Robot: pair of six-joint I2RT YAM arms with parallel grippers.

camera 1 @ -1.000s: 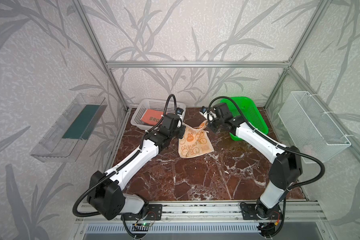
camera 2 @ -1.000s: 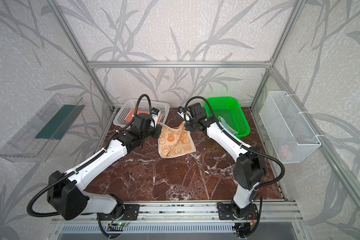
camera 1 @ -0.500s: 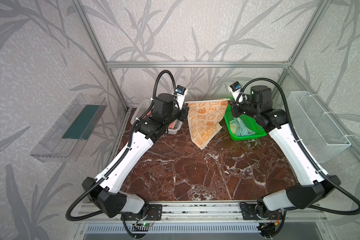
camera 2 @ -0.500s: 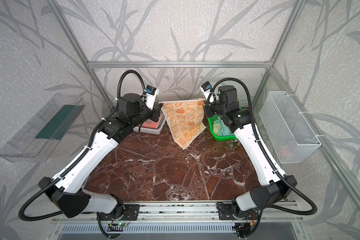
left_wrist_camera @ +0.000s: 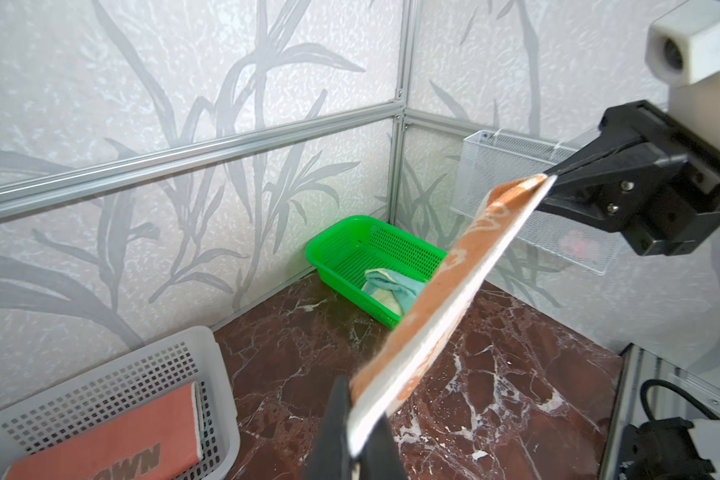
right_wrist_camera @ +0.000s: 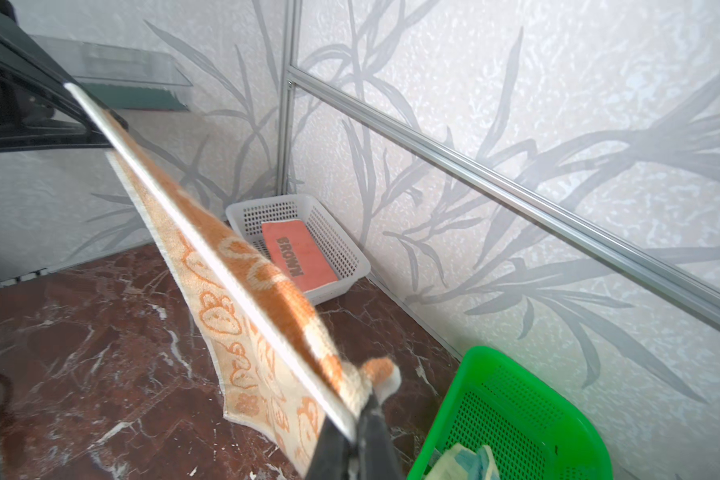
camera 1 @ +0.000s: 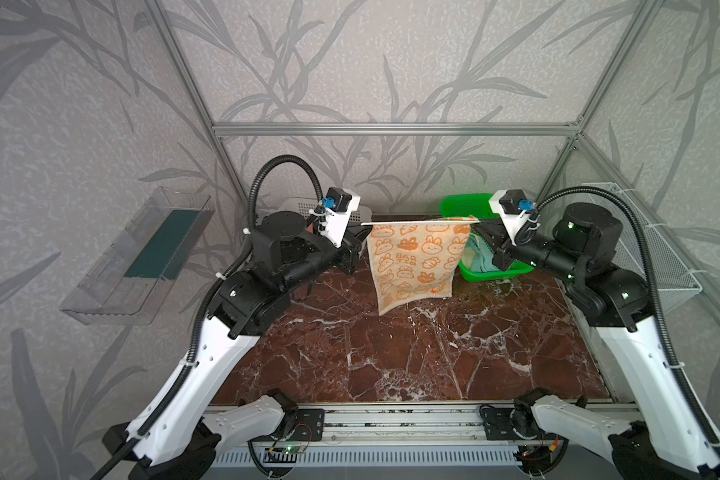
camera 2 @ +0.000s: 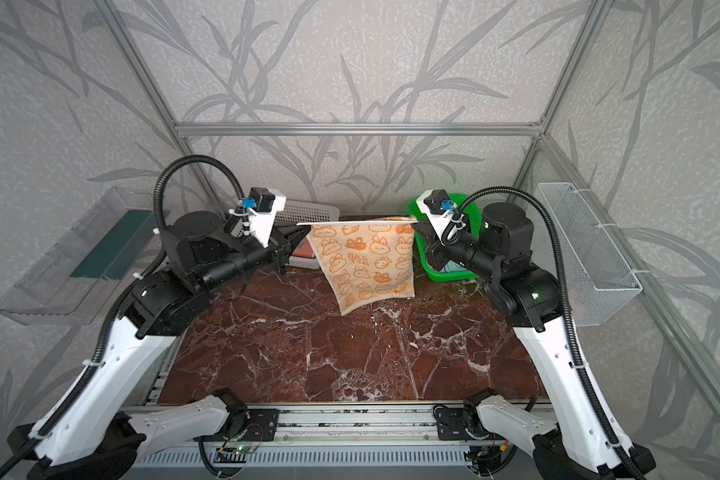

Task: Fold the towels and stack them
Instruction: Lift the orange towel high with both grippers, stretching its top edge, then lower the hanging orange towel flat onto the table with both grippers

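Note:
The cream towel with orange rabbit faces (camera 1: 416,257) (camera 2: 366,266) hangs in the air at the back of the table, its top edge pulled taut between both grippers. My left gripper (camera 1: 362,224) (left_wrist_camera: 356,449) is shut on one top corner, and my right gripper (camera 1: 474,220) (right_wrist_camera: 356,436) is shut on the other. The lower edge hangs well above the marble. A folded salmon-pink towel printed "BROWN" (right_wrist_camera: 298,257) (left_wrist_camera: 100,449) lies in the white basket (right_wrist_camera: 337,241). The pale yellow towel with blue edging (left_wrist_camera: 391,286) lies crumpled in the green basket (left_wrist_camera: 350,249).
The brown marble table (camera 1: 433,353) spreads in front of the hanging towel. A white wire basket (camera 1: 649,249) hangs on the right wall, and a clear shelf (camera 1: 142,253) on the left wall. Metal frame posts stand at the back corners.
Both arms lifted the cream towel off the table and drew apart. It hung slanted half a second ago; now its top edge is level and taut.

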